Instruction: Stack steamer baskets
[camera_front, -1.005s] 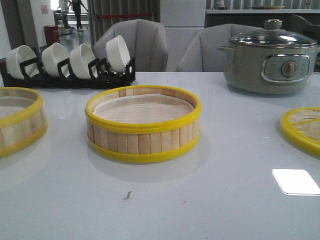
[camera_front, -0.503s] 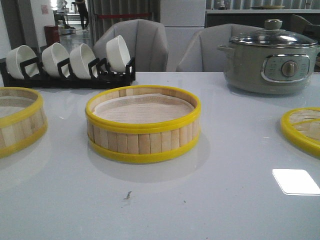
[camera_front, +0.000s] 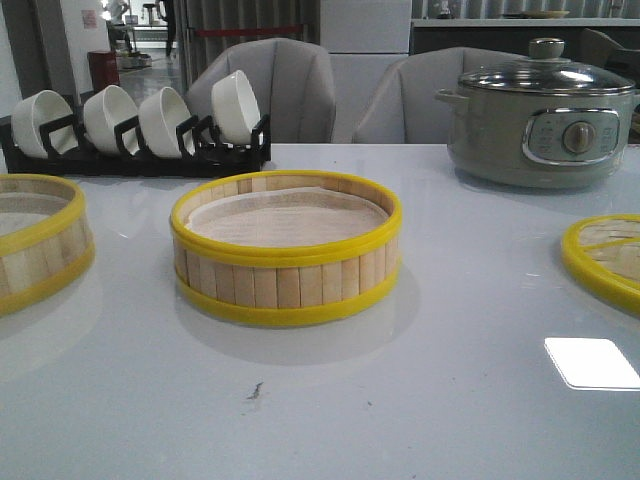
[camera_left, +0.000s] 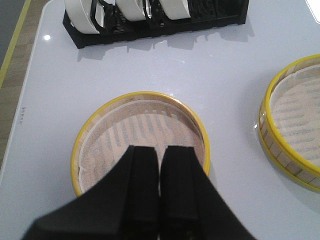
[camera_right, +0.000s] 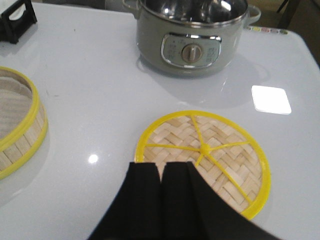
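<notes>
Nothing on the table (camera_front: 420, 400) has shifted over the last second; only figures in the far background have changed place. Three bamboo pieces lie apart: a lined basket (camera_front: 286, 248) in the middle, a second basket (camera_front: 35, 240) at the left edge of the front view, and the woven lid (camera_front: 605, 258) at the right, near the grey-green pot (camera_front: 540, 115). Neither arm shows from the front. From the wrist cameras, the left gripper (camera_left: 160, 152) hovers over the left basket (camera_left: 140, 140) with its fingers pressed together and empty, and the right gripper (camera_right: 161, 167) hangs over the near edge of the lid (camera_right: 202, 155), likewise closed on nothing. Stacking has not begun. To start well, the left fingers probably need to part first, then straddle the basket's yellow rim so one finger sits inside and one outside, gripping the wall rather than the paper liner. Lifting level and centring over the middle basket before lowering should keep the rims from catching, and the bowl rack (camera_front: 135, 125) behind leaves room to spare.
</notes>
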